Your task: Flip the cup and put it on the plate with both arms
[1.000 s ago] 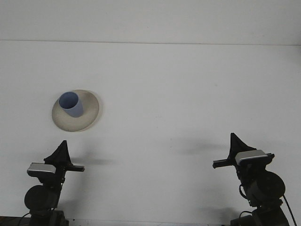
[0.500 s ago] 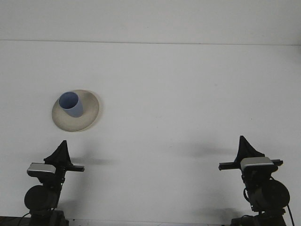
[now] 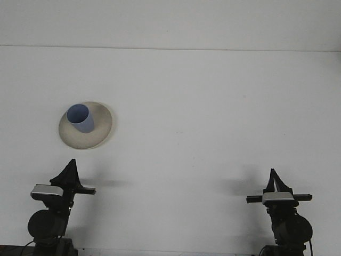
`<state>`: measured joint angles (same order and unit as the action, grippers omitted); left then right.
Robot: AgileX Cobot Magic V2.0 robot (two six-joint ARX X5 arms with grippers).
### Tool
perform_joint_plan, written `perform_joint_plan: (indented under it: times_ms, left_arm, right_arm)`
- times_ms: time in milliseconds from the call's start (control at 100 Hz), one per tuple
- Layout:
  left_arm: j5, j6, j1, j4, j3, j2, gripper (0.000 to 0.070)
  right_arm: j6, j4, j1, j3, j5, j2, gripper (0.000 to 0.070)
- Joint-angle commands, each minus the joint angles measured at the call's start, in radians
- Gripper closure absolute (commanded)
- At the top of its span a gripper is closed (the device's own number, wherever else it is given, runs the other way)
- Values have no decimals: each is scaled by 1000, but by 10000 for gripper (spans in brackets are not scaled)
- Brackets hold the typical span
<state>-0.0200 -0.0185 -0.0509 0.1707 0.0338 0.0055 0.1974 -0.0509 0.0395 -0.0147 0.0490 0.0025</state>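
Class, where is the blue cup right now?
In the front view, the blue cup stands mouth-up on the round beige plate, left side of the white table.

Even, slightly dim, perhaps grainy.

Ahead of the left gripper (image 3: 72, 165) and slightly to its right, well apart from it: plate (image 3: 101, 133), resting on the table (image 3: 213, 106). On the plate, toward its left and far side: cup (image 3: 80, 118), upright with mouth up. Far to the left of the right gripper (image 3: 273, 176) and farther forward than its tips: the same plate and cup. Both grippers at the near table edge, far apart from each other, left one at the left, right one at the right, tips pointing away over the table.
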Motion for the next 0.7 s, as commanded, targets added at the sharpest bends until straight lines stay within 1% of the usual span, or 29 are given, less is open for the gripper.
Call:
perform_joint_plan:
  times_ms: [0, 130, 690]
  left_arm:
    - [0, -9, -2, 11, -20, -2, 685]
    - [0, -9, -2, 11, -19, -2, 685]
    - [0, -9, -2, 11, -19, -2, 685]
  right_arm:
    - [12, 32, 0, 2, -1, -2, 700]
    - [9, 66, 0, 2, 4, -1, 700]
    - [9, 66, -1, 2, 3, -2, 700]
